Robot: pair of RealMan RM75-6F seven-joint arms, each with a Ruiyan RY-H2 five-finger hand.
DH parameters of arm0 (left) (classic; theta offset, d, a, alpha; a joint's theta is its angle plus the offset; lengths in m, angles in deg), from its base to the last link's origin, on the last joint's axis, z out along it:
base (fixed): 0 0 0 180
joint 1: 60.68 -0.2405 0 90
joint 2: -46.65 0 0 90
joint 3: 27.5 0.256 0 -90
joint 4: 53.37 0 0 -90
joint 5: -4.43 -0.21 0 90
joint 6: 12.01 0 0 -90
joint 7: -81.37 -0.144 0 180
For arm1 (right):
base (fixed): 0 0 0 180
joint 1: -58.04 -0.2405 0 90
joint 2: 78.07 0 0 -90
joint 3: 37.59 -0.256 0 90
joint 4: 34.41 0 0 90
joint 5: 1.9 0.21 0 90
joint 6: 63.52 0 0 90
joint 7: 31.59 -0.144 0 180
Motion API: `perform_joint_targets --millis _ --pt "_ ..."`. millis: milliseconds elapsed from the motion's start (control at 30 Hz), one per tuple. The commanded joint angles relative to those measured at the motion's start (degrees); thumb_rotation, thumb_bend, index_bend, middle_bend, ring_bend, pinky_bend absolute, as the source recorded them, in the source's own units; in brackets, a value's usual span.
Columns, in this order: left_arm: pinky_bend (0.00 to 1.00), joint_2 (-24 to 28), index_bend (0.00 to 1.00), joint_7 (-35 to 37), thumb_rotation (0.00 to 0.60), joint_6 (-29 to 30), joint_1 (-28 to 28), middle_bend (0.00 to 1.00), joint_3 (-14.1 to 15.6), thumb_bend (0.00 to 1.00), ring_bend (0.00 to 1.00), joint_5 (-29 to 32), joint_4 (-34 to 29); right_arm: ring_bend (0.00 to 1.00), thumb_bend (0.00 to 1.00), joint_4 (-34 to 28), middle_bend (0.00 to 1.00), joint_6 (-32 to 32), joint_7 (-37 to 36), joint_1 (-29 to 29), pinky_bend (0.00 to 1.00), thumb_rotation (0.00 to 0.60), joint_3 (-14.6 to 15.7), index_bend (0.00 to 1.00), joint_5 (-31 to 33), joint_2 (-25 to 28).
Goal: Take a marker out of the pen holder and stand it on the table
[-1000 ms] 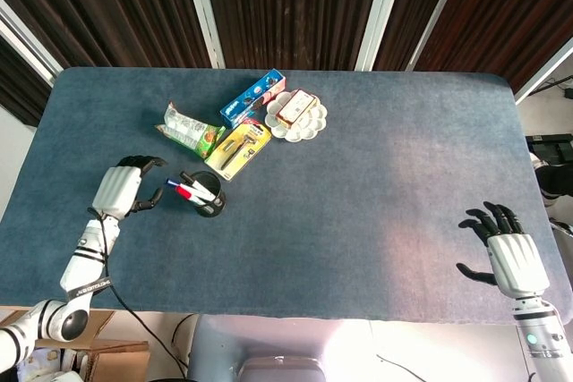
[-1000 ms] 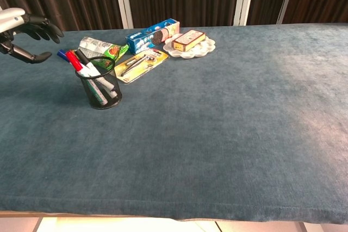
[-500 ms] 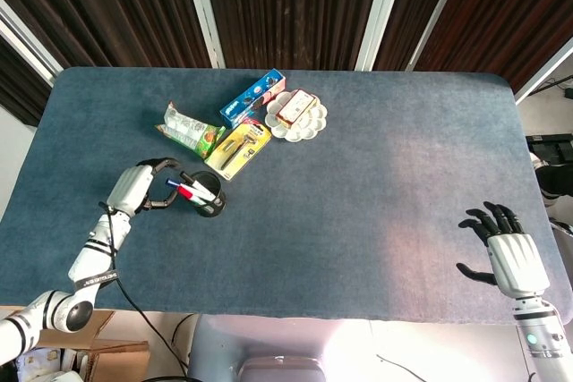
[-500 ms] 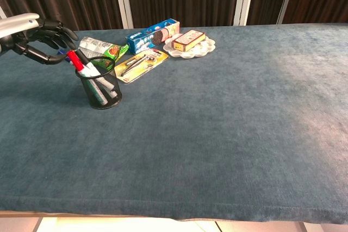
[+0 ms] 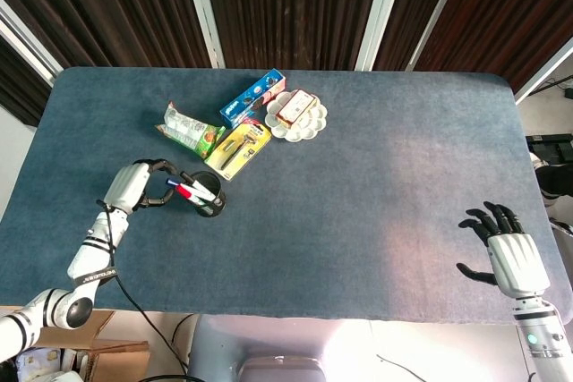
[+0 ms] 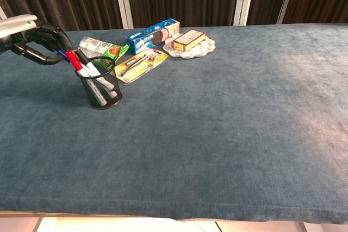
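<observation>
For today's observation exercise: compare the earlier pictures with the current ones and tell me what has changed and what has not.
The left hand has moved in toward the pen holder and now curls its fingers around the blue marker tip; whether it actually grips is unclear. The markers are still in the holder. The right hand stayed open at the table's near right edge, and the snack packs and plate did not move.
</observation>
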Motion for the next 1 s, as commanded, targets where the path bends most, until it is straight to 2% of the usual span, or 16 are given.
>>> perform_joint_targets --millis 33,333,533,767,1000 --pt "0.26 0.0 0.44 -0.2 0.600 0.0 0.1 0.41 0.1 0.37 0.33 0.3 -0.1 0.15 0.21 0.0 0.34 0.0 0.0 0.0 0.23 0.600 0.0 0.46 0.0 0.0" --pt "0.26 -0.7 0.47 -0.3 0.600 0.3 0.6 0.46 0.2 0.37 0.36 1.0 0.5 0.15 0.21 0.0 0.34 0.0 0.0 0.0 0.23 0.600 0.0 0.46 0.0 0.0" --pt "0.28 -1.5 0.55 -1.0 0.600 0.9 0.8 0.55 -0.1 0.37 0.43 2.1 1.0 0.15 0.21 0.0 0.34 0.0 -0.1 0.0 0.23 0.600 0.0 0.46 0.0 0.0" --pt "0.32 -2.1 0.64 0.8 0.600 1.3 0.7 0.66 -0.2 0.46 0.52 1.8 1.0 0.15 0.21 0.0 0.34 0.0 -0.3 0.0 0.23 0.600 0.0 0.46 0.0 0.0" --pt "0.33 -0.5 0.66 0.6 0.600 4.7 -0.9 0.68 0.4 0.52 0.54 -0.2 -0.5 0.15 0.21 -0.1 0.34 0.1 -0.4 -0.1 0.23 0.600 0.0 0.46 0.0 0.1"
